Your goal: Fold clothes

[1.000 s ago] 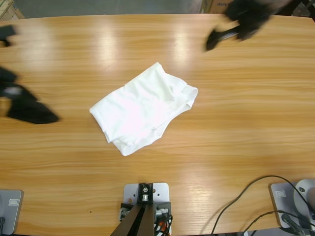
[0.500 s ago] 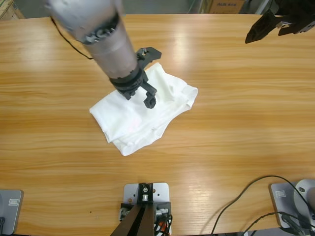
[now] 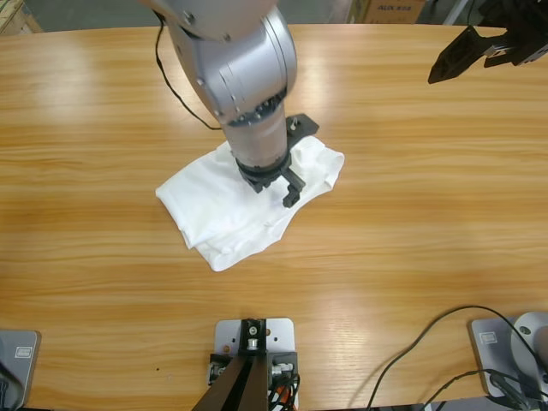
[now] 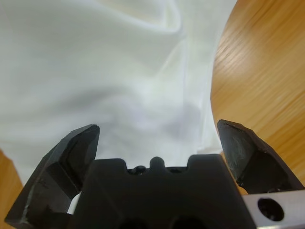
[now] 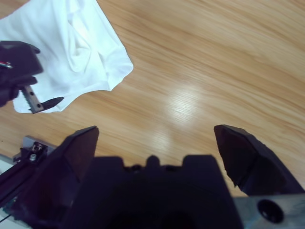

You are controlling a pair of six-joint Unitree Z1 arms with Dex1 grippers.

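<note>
Two arms share the table (image 3: 103,282) in the high view. One comes down from the top, its big silver body over the middle, and its gripper, the left gripper (image 3: 287,175), sits low over the white T-shirt (image 3: 214,210). The shirt lies near the table's centre as a compact folded bundle, with a bunched edge toward its right end. The right gripper (image 3: 467,58) hangs at the upper right corner, well apart from the cloth.

In the left wrist view the left gripper (image 4: 157,138) has its jaws spread wide, with soft white fabric (image 4: 95,71) filling the space ahead and between them, and bare wood (image 4: 267,71) off to one side. Nothing is pinched; I cannot tell whether the tips touch the cloth.

In the right wrist view the right gripper (image 5: 152,136) also stands apart and empty above bare wood, looking toward the T-shirt's bunched end (image 5: 81,52), where the left gripper's toothed jaw (image 5: 33,98) shows.

By my judgement the folding is well along and the step in hand is taking a grip for a further fold or a tidy-up. Next the left jaws would need to settle onto an edge and close on the thin layers without dragging the bundle open.
</note>
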